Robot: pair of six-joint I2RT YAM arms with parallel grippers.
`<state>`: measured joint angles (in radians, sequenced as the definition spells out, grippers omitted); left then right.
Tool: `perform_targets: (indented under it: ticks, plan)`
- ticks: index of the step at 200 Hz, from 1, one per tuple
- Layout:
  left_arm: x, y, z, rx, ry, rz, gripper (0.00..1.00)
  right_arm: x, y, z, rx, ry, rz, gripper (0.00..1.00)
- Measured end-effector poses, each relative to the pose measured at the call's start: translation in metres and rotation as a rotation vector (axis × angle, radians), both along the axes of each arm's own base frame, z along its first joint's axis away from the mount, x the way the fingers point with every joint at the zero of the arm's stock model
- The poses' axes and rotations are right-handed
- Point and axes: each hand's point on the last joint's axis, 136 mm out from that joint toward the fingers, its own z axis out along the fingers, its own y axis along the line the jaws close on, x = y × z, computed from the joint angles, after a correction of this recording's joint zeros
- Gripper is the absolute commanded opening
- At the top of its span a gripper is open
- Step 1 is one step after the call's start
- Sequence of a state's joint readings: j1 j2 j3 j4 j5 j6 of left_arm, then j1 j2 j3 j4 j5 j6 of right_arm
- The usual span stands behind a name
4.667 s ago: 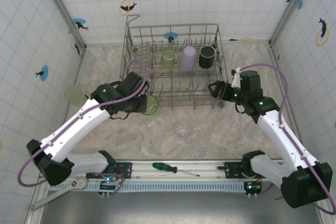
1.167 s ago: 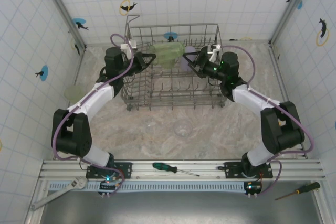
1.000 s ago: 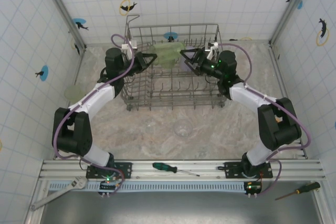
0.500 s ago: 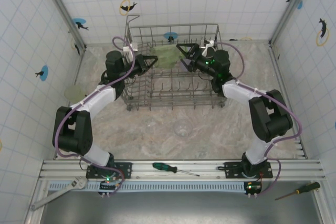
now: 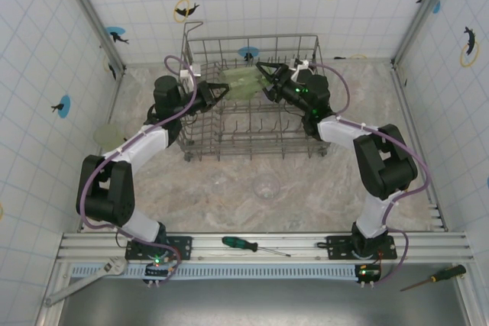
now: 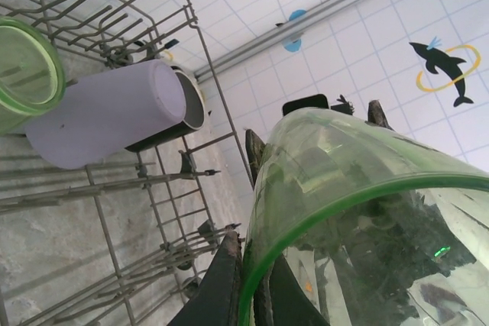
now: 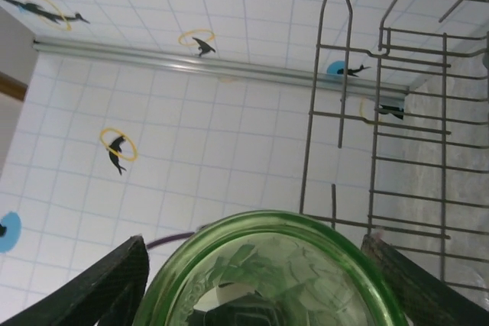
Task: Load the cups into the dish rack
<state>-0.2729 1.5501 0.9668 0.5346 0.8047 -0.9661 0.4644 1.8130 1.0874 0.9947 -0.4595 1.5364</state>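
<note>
A translucent green cup [image 5: 243, 82] hangs on its side above the back of the grey wire dish rack [image 5: 252, 143], held between both arms. My left gripper [image 5: 221, 91] is shut on the cup's rim [image 6: 306, 219], one finger inside the wall and one outside. My right gripper [image 5: 263, 74] comes from the other side, with a finger [image 7: 114, 280] against each side of the cup's base [image 7: 267, 272]. In the left wrist view, a lilac cup [image 6: 107, 124], a black mug [image 6: 191, 108] and another green cup [image 6: 27, 74] lie in the rack [image 6: 153, 181].
A clear cup [image 5: 266, 185] and a fainter one [image 5: 218, 182] stand on the table in front of the rack, and a green cup [image 5: 107, 136] stands by the left wall. A screwdriver [image 5: 252, 245] and a wrench [image 5: 92, 276] lie on the near rail.
My left gripper carried the green cup up and back over the rack. The right gripper has slid left to the cup's base and its jaws have narrowed around it.
</note>
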Motion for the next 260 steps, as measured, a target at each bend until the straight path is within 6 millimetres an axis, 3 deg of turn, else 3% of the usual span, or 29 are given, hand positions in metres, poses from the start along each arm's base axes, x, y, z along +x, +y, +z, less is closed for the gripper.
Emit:
perform_targets:
  ticks: [43, 60, 110, 141, 179, 260]
  plan:
    - [-0.002, -0.001, 0.001, -0.002, -0.005, -0.011, 0.0, 0.001, -0.001, 0.004, 0.027, 0.011, -0.006, 0.46]
    - [-0.001, -0.001, 0.002, -0.001, -0.004, -0.012, 0.06, 0.001, -0.002, 0.004, 0.03, 0.013, -0.007, 0.42]
    - [-0.003, -0.002, -0.007, 0.039, 0.009, -0.024, 0.52, 0.002, -0.002, 0.006, 0.034, 0.006, -0.013, 0.4]
    - [-0.003, -0.001, -0.01, 0.079, 0.008, -0.03, 0.65, 0.005, -0.006, 0.006, 0.03, -0.001, -0.03, 0.4]
    - [-0.005, 0.002, -0.009, 0.123, -0.006, -0.021, 0.97, 0.013, -0.015, 0.002, -0.004, -0.02, -0.068, 0.39]
    - [-0.009, 0.014, 0.009, 0.254, -0.073, 0.025, 0.97, 0.027, -0.031, -0.014, -0.183, -0.041, -0.169, 0.39]
